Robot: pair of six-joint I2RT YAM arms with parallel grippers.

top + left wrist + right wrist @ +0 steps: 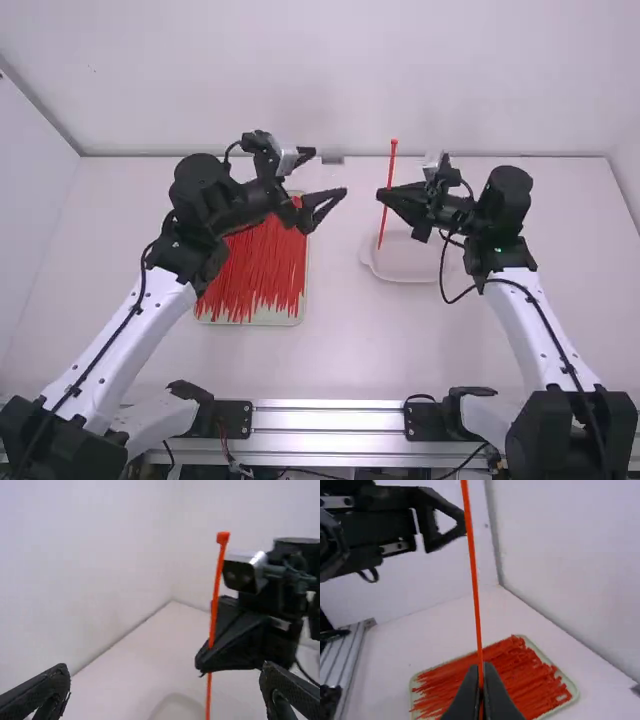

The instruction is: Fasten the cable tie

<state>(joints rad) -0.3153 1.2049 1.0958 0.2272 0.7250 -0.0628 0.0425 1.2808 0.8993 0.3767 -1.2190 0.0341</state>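
**Single tie held upright; free arm faces it, no loop formed**

The right gripper (383,196) has its fingers pressed together on one thin red plastic cable tie (391,165), gripping it part-way along the strap. The right wrist view confirms the pinch: the strap rises straight out from between the closed fingers (468,692). The tie's long axis is near vertical. Its square head (223,537) is uppermost, and its tail hangs down over a shallow translucent dish (410,270) on the white table (450,340).

The left gripper (328,208) holds nothing. Its fingers (47,687) are spread wide and point across the table towards the tie. It sits near the tie on the side of the flat pale tray of spare red cable ties (252,321), at about the height of the held section. The tie stands ahead of these spread fingers and apart from them.

Assessment: the tie is unfastened. The left arm is the free arm and the better placed to take hold of one end. The strap crosses its line of approach almost at a right angle. Bending the tail up to the head will need a second grip.
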